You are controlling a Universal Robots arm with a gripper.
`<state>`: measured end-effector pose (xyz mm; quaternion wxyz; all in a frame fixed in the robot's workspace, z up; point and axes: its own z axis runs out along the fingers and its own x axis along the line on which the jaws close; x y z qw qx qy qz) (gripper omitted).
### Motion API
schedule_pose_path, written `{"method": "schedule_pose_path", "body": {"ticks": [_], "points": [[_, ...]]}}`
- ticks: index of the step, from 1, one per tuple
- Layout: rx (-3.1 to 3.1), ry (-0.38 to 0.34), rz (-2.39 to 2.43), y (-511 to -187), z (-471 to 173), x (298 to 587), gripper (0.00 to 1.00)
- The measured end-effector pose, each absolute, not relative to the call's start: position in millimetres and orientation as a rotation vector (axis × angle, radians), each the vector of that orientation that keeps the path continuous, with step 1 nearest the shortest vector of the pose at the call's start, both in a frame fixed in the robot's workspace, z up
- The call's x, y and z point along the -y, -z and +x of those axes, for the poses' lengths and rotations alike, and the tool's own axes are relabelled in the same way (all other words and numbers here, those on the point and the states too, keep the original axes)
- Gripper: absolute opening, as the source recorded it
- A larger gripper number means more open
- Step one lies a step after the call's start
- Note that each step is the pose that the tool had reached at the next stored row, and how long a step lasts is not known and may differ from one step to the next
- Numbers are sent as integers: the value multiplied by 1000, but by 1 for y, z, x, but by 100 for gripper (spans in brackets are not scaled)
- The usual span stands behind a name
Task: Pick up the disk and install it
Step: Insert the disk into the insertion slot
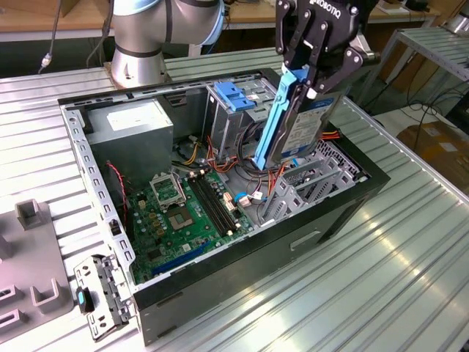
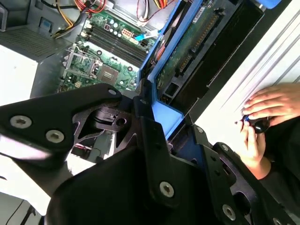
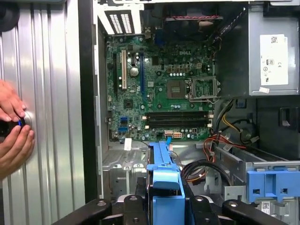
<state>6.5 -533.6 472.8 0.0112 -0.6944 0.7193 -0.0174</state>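
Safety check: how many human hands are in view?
2: one hand and the other hand, close together over the metal table beside the computer case. More could be hidden.

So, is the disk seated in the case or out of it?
Out. The gripper holds the disk on edge, tilted, over the open case; its lower end hangs by the grey drive cage, not seated.

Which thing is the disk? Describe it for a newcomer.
Find the open computer case. Above its end on the exterior view's right, the black gripper holds the disk tilted on edge. Only it pairs a slim dark body with bright blue side rails; the nearby latch plate is plain blue.
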Motion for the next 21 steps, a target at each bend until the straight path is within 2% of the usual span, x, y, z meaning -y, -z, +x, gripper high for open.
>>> {"method": "schedule_pose_path", "body": {"ticks": [21], "points": [[-2247,59,-2168,-460,51,553,37]]}}
